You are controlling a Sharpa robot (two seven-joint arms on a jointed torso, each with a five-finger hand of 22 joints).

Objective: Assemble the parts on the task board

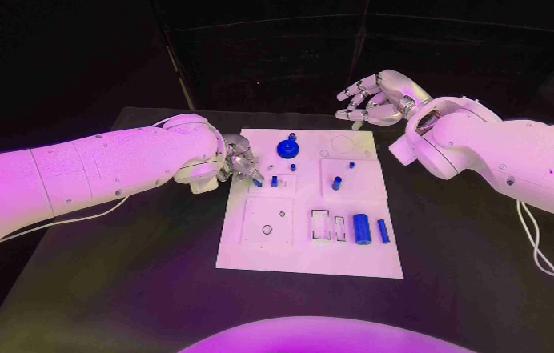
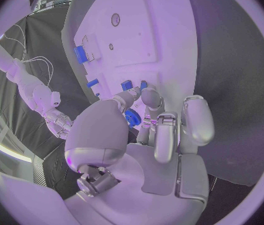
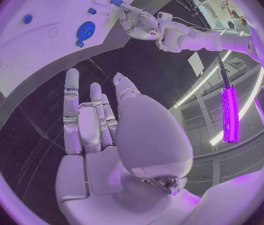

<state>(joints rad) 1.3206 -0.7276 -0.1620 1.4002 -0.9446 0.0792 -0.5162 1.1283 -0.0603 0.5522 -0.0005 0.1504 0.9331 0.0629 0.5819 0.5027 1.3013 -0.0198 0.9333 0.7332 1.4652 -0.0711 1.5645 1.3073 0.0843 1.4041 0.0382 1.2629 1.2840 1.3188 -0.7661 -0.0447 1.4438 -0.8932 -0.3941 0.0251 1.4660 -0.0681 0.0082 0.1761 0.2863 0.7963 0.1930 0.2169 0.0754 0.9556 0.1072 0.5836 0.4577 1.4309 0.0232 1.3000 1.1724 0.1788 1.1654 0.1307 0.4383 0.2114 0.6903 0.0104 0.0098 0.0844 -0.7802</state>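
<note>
Centrally on the black table (image 1: 138,289) lies the flat white rectangular task board (image 1: 347,261), carrying small blue plastic parts. The left hand (image 1: 239,163) is lowered over the board's left edge, its fingers (image 2: 159,135) curled downward and drawn close together; their tips hover above the board beside a short blue peg (image 1: 256,182), and in the left wrist view a round blue gear-like part (image 2: 131,118) lies just under the thumb. The fingers most likely pinch a small blue part at their tips. The right hand (image 1: 375,101) hangs above the table beyond the board's far right corner, well apart from every part; its fingers (image 3: 72,110) are loosely extended, slightly spread, and hold nothing. On the board's far portion stands a blue knobbed disc (image 1: 289,146), with small upright blue pegs (image 1: 336,182) near the middle. Near the right edge of the near portion lie a larger blue cylinder (image 1: 361,228) and, just beside it, a slimmer blue bar (image 1: 382,230), next to two narrow rectangular slots (image 1: 320,224). A square white inset plate with a small round hole (image 1: 268,223) occupies the near left portion. Bare black tabletop borders the board on the left, right and near sides.
</note>
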